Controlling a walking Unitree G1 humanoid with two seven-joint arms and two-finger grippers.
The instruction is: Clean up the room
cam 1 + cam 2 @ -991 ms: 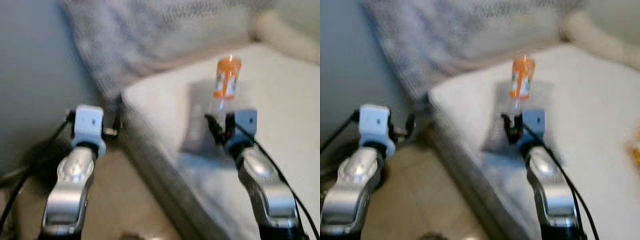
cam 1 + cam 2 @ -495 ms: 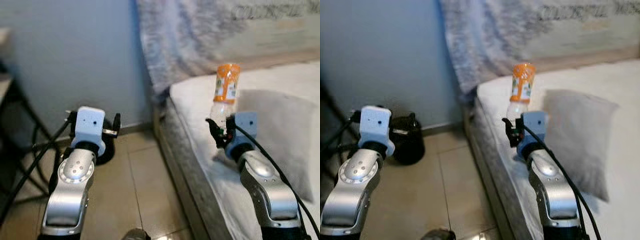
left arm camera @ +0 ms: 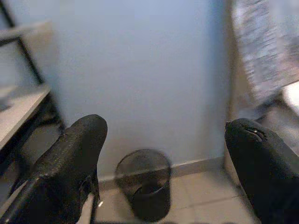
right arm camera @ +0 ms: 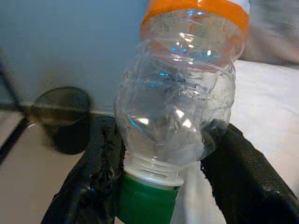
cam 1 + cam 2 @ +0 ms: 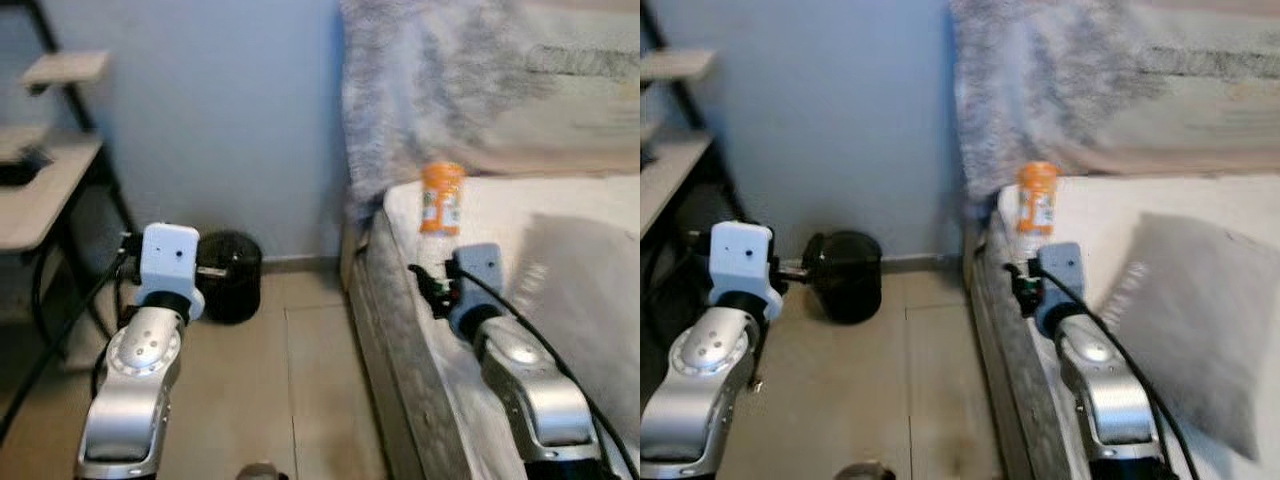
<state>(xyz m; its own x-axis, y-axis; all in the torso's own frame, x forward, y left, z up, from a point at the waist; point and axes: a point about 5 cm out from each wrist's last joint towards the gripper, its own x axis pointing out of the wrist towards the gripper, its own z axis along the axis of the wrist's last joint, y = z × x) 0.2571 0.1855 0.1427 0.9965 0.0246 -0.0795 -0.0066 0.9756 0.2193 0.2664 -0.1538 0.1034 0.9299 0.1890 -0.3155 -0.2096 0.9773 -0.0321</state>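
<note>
Blue wall and tiled floor run left of the bed [image 5: 400,330]. From the left: a desk [image 5: 40,190], the left gripper [image 3: 163,154] spread wide and empty, then a black bin [image 5: 231,277] by the wall. The right gripper [image 4: 163,186] clamps an empty bottle [image 4: 180,112] neck-down over the bed's edge. Probably best to carry it level to the bin, keeping the squeeze firm, and release only directly above the opening.
</note>
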